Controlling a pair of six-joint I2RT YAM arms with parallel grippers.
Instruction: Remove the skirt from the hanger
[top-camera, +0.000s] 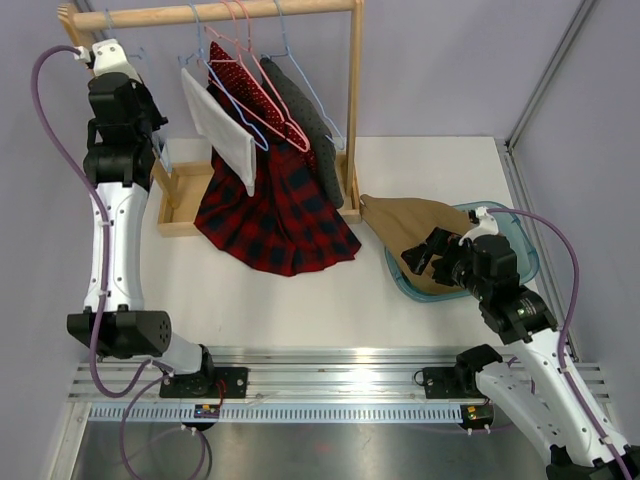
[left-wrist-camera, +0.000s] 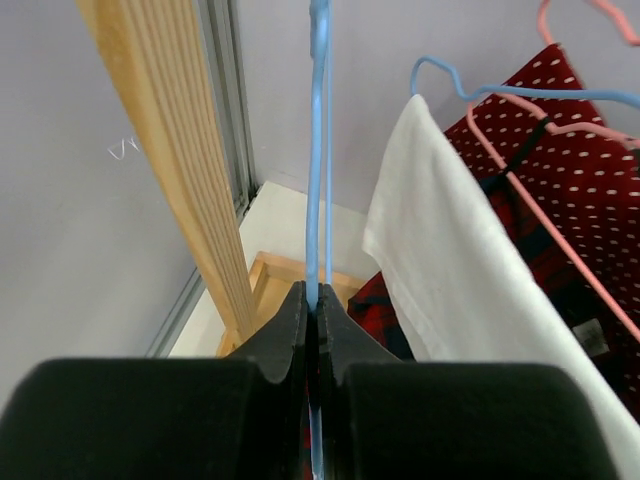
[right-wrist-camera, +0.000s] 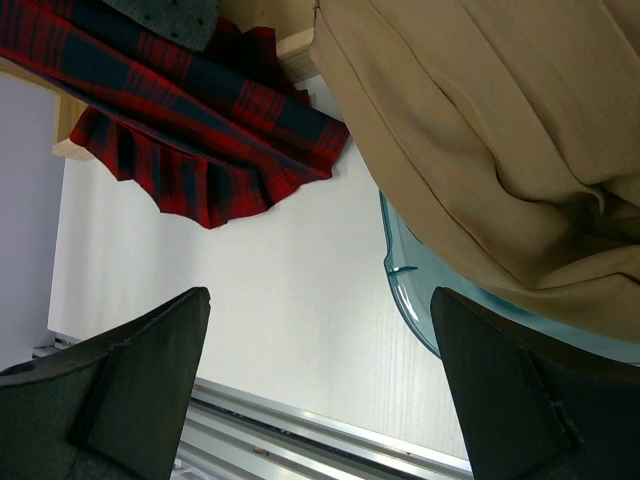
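Worryingly, left jaws, clamped shut on the blue hanger (left-wrist-camera: 318, 150), might have dragged the white cloth (left-wrist-camera: 450, 260); right jaws gaped empty near the tan garment

Pale grey walls (top-camera: 450, 60) behind and beside, evenly lit. White tabletop (top-camera: 300, 310) below, aluminium rail (top-camera: 340, 358) along its near edge.

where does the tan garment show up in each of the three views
Top external: the tan garment lies right of centre, heaped in the blue tray, one corner reaching toward the rack.
Left wrist: not in it.
Right wrist: it fills the upper right, draped over the tray's rim.
Shared landmark: the red plaid skirt, just left of the garment in both views that show it.
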